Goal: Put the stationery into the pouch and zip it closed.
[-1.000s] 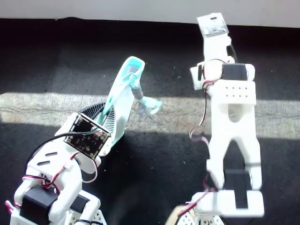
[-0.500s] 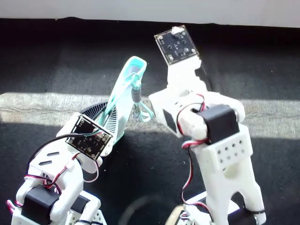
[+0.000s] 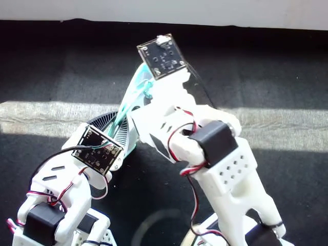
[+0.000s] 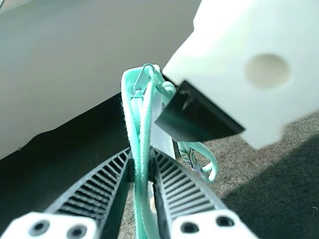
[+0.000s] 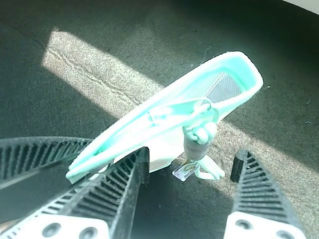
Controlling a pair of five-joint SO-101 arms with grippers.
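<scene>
- Pouch point(image 3: 134, 93): stands on edge above the table point(image 3: 46, 77), clamped at its lower end, free end tilted up and away from that grip.
- Left tool point(image 4: 142, 152): pinches tight on the pouch's zip edge, ribbed fingers point(image 4: 184, 184) pressed to either side; serves as the anchor.
- Right tool point(image 5: 193, 157): spread wide, holds nothing; hovers over the pouch's raised end.
- Zip pull point(image 5: 200, 133): hangs off the zip line near the raised end, cord point(image 4: 202, 162) and small tag point(image 5: 184, 172) dangling below; sits in the gap between the right tool's two fingers, touching neither as far as can be told.
- Long axis: runs from the left tool's grip up to the rounded free end, zip track along the same line; calls for a draw along it, not across.
- Nearer arm: the right one by far, straddling the pull; the left one occupied and too low on the pouch to reach.
- Next move, as a judgement: close on the pull, then draw along the track against the left tool's hold.
- Cannot tell the open stretch of the zip, nor any stationery inside.
</scene>
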